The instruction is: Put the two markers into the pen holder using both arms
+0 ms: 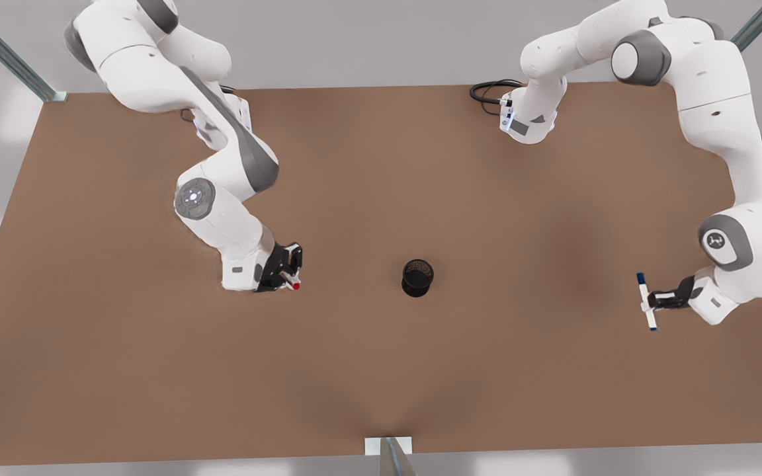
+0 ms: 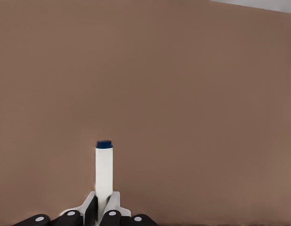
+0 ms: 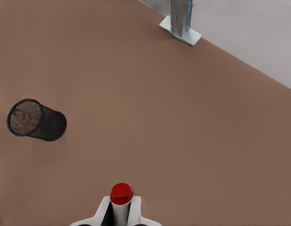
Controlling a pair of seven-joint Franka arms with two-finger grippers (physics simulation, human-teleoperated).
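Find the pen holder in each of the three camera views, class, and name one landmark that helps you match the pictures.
Front view: the pen holder stands upright on the brown table, near the picture's middle, between the two grippers.
Left wrist view: not in it; there the left gripper holds the blue marker.
Right wrist view: the holder is beyond the red marker.
Shared landmark: the brown table.

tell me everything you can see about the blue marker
The blue marker is a thin pen with a white barrel, a dark blue cap at one end and a small blue tip at the other. It looks like smooth plastic. The left claw is shut on its barrel near the middle, holding it off the brown table, at the front view's right, well apart from the black mesh pen holder. Nothing else touches it.
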